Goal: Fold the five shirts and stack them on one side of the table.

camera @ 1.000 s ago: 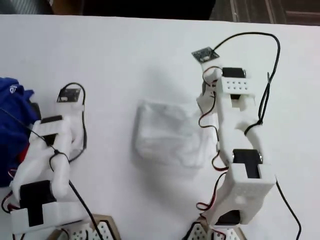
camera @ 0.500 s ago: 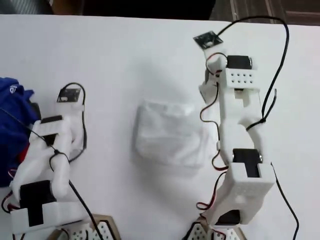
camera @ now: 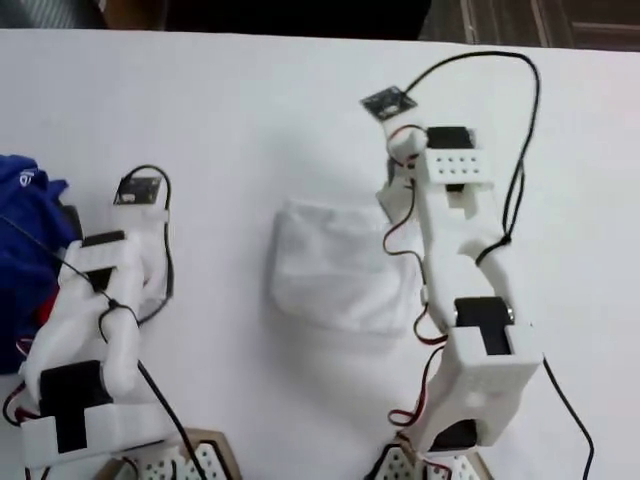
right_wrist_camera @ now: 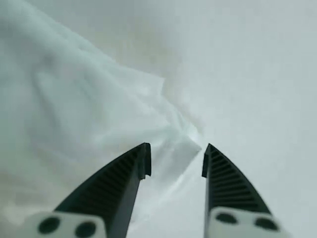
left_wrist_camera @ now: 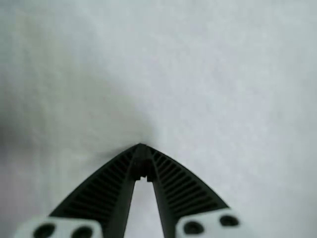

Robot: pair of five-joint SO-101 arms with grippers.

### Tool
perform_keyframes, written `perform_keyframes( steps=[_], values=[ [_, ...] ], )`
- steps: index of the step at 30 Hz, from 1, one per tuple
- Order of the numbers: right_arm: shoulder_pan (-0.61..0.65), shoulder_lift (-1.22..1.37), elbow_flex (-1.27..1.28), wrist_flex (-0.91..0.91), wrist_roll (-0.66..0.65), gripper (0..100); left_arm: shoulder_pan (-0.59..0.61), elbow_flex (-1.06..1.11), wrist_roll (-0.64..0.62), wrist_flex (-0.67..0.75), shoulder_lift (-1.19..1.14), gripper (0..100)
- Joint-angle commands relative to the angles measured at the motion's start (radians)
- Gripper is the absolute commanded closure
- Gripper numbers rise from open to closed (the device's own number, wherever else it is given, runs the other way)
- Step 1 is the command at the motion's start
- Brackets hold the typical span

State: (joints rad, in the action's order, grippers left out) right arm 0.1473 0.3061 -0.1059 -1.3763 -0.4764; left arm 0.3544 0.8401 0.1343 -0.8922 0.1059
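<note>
A folded white shirt (camera: 340, 265) lies in the middle of the white table (camera: 230, 110). The right arm (camera: 455, 230) stands along the shirt's right edge. Its gripper (right_wrist_camera: 175, 161) is open, and a corner of the white shirt (right_wrist_camera: 171, 158) lies between the fingertips. The left arm (camera: 95, 300) rests at the left of the table. Its gripper (left_wrist_camera: 142, 163) is shut, its tips close to bare table. A heap of blue and red shirts (camera: 25, 255) lies at the left edge, beside the left arm.
Black cables (camera: 525, 130) loop off the right arm over the table's right part. The arm bases (camera: 180, 460) stand at the near edge. A dark room edge runs along the far side.
The right arm's wrist has swung left, towards the shirt's far right corner, after first lifting away. The left arm and the shirt have kept still.
</note>
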Motion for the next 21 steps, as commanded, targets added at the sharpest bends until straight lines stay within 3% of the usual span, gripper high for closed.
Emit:
perform_keyframes(
  steps=[1,14,18,21],
  values=[
    [0.03,-0.001,-0.002,0.01,-0.003,82.3,0.008,-0.027,-0.009,0.015,-0.006,97],
    [-0.031,0.173,-0.009,0.05,-0.006,82.9,0.008,-0.027,-0.009,0.015,-0.006,97],
    [-0.03,0.171,-0.025,0.048,-0.005,98.0,0.008,-0.027,-0.009,0.015,-0.006,97],
    [-0.031,0.171,-0.06,0.027,-0.003,97.8,0.008,-0.027,-0.009,0.015,-0.006,97]
  ],
)
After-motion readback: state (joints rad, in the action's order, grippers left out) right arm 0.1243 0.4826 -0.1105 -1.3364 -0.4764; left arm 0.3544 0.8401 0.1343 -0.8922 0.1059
